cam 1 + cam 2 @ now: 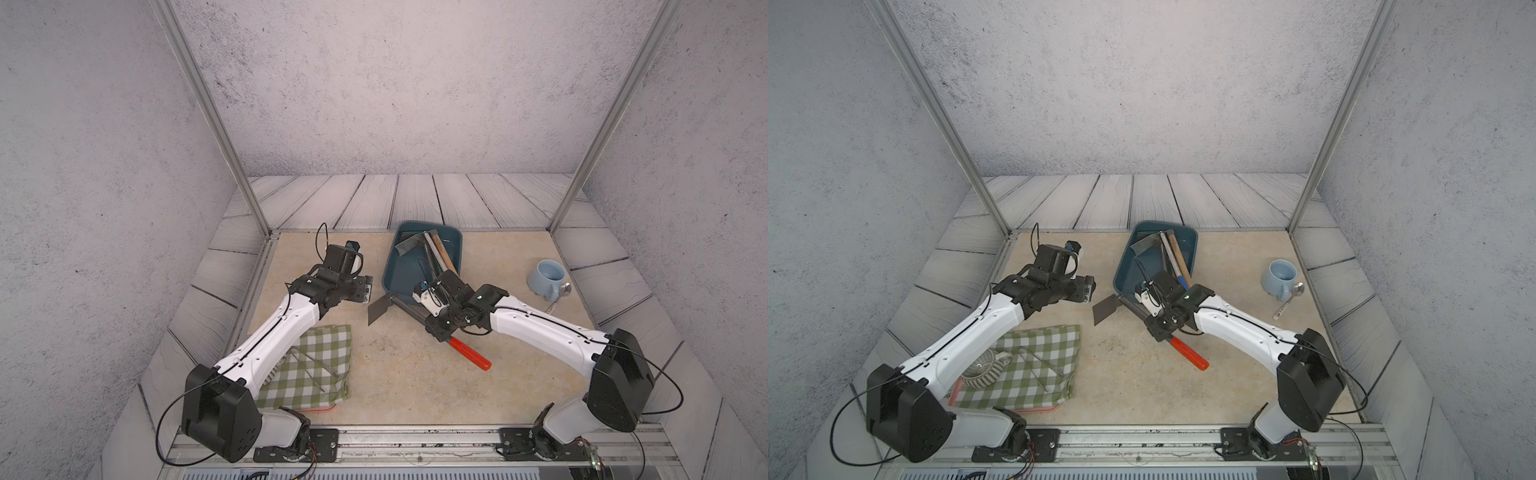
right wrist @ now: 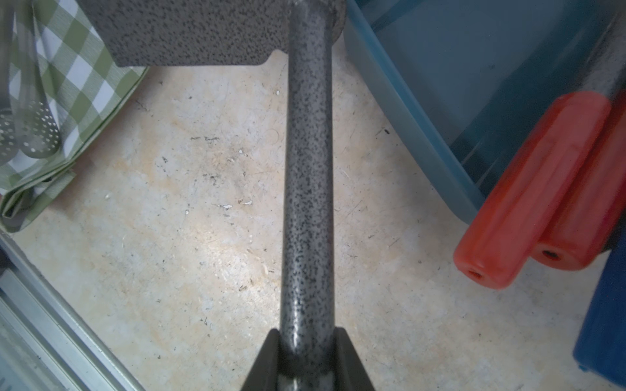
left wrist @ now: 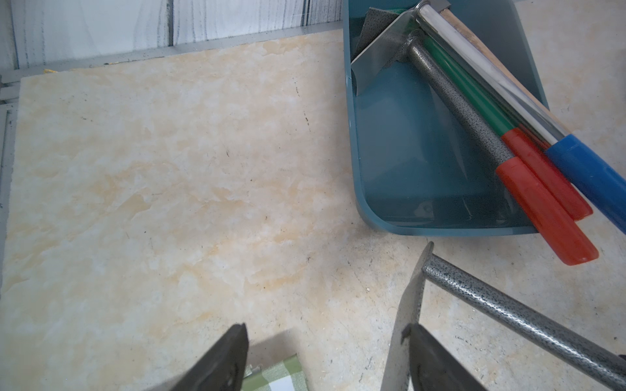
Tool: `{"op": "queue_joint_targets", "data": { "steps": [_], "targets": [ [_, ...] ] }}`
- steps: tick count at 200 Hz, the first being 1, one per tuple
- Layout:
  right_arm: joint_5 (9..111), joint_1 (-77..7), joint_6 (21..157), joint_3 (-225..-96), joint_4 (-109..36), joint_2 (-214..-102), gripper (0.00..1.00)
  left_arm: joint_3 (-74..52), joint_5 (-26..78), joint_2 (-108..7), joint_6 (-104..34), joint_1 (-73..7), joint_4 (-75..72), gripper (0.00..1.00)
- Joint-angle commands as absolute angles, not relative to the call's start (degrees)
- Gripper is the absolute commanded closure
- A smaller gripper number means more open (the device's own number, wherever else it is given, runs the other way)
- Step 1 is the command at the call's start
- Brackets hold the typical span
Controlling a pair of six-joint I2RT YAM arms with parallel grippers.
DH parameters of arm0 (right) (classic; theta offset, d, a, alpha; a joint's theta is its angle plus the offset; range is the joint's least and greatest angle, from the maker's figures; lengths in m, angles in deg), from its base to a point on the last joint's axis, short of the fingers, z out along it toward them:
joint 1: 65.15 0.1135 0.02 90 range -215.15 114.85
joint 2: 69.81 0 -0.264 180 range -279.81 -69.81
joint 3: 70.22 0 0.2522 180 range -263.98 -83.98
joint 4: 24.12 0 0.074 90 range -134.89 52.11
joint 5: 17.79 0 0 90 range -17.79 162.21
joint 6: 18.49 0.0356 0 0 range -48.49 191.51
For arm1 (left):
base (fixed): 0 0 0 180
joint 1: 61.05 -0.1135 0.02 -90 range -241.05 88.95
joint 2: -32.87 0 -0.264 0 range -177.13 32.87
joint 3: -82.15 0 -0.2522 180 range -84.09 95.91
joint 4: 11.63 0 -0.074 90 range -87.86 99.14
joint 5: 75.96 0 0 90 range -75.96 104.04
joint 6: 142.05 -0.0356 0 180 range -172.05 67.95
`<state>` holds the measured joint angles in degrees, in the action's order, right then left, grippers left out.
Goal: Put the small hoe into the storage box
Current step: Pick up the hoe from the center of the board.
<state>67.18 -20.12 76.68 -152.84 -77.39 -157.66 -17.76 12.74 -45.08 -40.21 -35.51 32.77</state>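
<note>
Right wrist view, right hand (image 2: pixel 307 335) clamping small hoe (image 2: pixel 306 189) shaft

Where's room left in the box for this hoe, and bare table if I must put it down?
The storage box: floor bare along the wall facing the left gripper; other tools crowd the opposite side. On the table, bare between the checked cloth and the small hoe, and between box and mug.

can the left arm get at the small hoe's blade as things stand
Probably yes. The left gripper has its jaws open, and the blade stands edge-on right beside one jaw with nothing between them. The right gripper is shut on the small hoe further down the shaft, clear of that end.
</note>
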Motion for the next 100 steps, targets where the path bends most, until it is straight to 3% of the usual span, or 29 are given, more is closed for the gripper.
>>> {"op": "queue_joint_targets", "data": {
  "steps": [1, 100],
  "targets": [
    [66.6, -20.3, 75.7, -154.6, -74.5, -158.0, 1.0, -17.3, 12.4, -45.3, -40.4, -35.3, 33.2, 0.23],
    [68.8, -20.4, 76.6, -154.1, -72.1, -157.5, 1.0, -18.5, 23.5, -41.8, -24.4, -35.3, 34.7, 0.19]
  ]
}}
